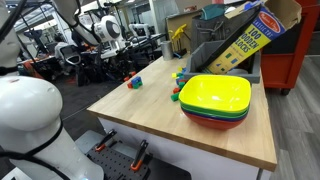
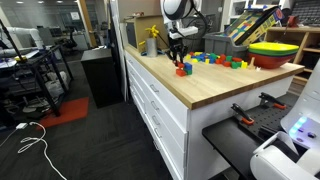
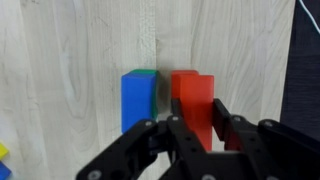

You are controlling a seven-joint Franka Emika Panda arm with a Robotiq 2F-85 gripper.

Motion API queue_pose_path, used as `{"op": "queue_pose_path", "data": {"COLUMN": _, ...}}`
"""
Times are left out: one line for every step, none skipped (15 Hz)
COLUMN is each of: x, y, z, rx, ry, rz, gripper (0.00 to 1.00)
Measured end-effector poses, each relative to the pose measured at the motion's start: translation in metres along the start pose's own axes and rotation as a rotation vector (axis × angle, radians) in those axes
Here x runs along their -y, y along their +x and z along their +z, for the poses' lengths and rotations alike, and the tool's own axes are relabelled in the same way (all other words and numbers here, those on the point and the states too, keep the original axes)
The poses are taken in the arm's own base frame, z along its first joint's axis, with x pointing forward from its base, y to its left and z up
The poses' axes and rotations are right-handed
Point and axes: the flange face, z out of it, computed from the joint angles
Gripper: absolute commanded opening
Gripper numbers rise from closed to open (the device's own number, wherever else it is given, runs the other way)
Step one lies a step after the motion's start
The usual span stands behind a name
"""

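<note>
In the wrist view my gripper (image 3: 197, 105) is shut on a red block (image 3: 190, 88) held above another red block. A blue block (image 3: 138, 100) sits right beside the red one, with a green edge (image 3: 148, 72) showing behind it. In an exterior view the gripper (image 2: 178, 58) points straight down at the small cluster of blocks (image 2: 183, 70) near the table's edge. The same cluster shows in an exterior view (image 1: 135, 82).
A stack of bowls, yellow on top (image 1: 215, 95), stands on the table and shows in both exterior views (image 2: 275, 50). Several loose coloured blocks (image 2: 220, 60) lie between it and the gripper. A wood-blocks box (image 1: 250, 40) leans behind. White drawers (image 2: 160, 110) front the table.
</note>
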Motion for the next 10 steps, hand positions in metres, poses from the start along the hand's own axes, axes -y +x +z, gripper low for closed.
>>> {"op": "queue_pose_path", "data": {"x": -0.004, "y": 0.005, "z": 0.005, "rx": 0.007, "ry": -0.002, "rz": 0.021, "gripper": 0.08}}
{"op": "queue_pose_path", "data": {"x": -0.007, "y": 0.009, "z": 0.009, "rx": 0.015, "ry": -0.005, "rz": 0.036, "gripper": 0.08}}
{"op": "queue_pose_path", "data": {"x": -0.01, "y": 0.013, "z": 0.012, "rx": 0.022, "ry": -0.005, "rz": 0.044, "gripper": 0.08}}
{"op": "queue_pose_path", "data": {"x": -0.011, "y": 0.015, "z": 0.015, "rx": 0.029, "ry": -0.005, "rz": 0.05, "gripper": 0.08}}
{"op": "queue_pose_path", "data": {"x": -0.011, "y": 0.016, "z": 0.016, "rx": 0.036, "ry": -0.003, "rz": 0.055, "gripper": 0.08}}
{"op": "queue_pose_path", "data": {"x": -0.011, "y": 0.016, "z": 0.017, "rx": 0.042, "ry": -0.001, "rz": 0.058, "gripper": 0.08}}
{"op": "queue_pose_path", "data": {"x": -0.01, "y": 0.016, "z": 0.017, "rx": 0.047, "ry": 0.001, "rz": 0.059, "gripper": 0.08}}
{"op": "queue_pose_path", "data": {"x": -0.009, "y": 0.015, "z": 0.017, "rx": 0.052, "ry": 0.002, "rz": 0.059, "gripper": 0.08}}
{"op": "queue_pose_path", "data": {"x": -0.007, "y": 0.014, "z": 0.018, "rx": 0.055, "ry": 0.006, "rz": 0.059, "gripper": 0.08}}
{"op": "queue_pose_path", "data": {"x": -0.006, "y": 0.014, "z": 0.018, "rx": 0.059, "ry": 0.008, "rz": 0.059, "gripper": 0.08}}
